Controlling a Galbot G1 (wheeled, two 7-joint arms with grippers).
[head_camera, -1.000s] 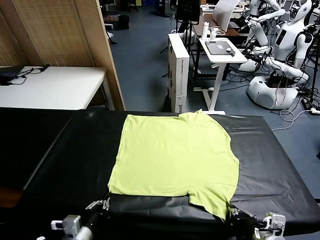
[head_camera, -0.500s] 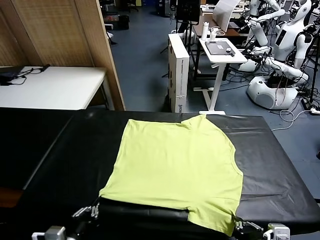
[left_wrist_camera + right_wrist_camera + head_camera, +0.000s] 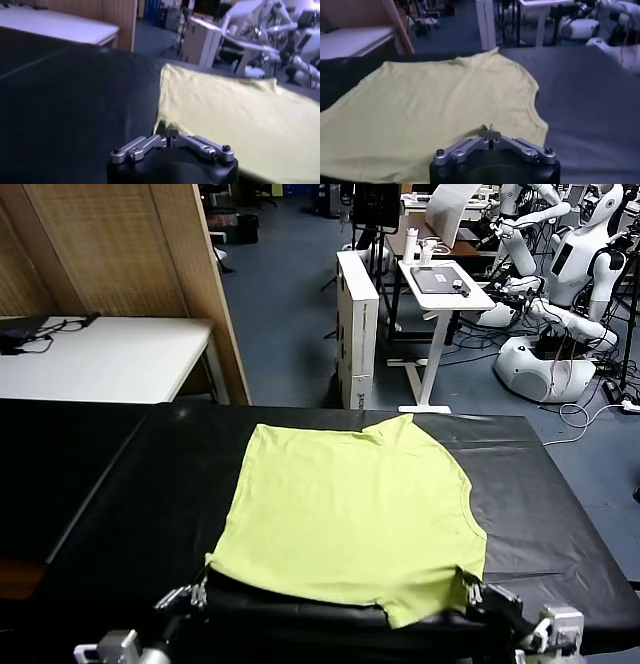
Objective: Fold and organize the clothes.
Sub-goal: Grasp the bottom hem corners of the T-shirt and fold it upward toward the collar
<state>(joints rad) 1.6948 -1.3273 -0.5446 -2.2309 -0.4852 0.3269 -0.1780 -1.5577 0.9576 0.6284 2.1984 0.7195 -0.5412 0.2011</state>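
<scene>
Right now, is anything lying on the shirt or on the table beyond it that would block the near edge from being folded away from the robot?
Nothing visible. The T-shirt lies flat on the black table, bare on top. The left gripper and right gripper pinch its near corners, jaws shut.

A robotics lab: white humanoid robots [image 3: 560, 294] stand on wheeled bases at two o'clock, by a small white laptop stand [image 3: 445, 289], cables on the blue floor [image 3: 285, 314], and wooden partition panels [image 3: 110, 249] at ten o'clock.
</scene>
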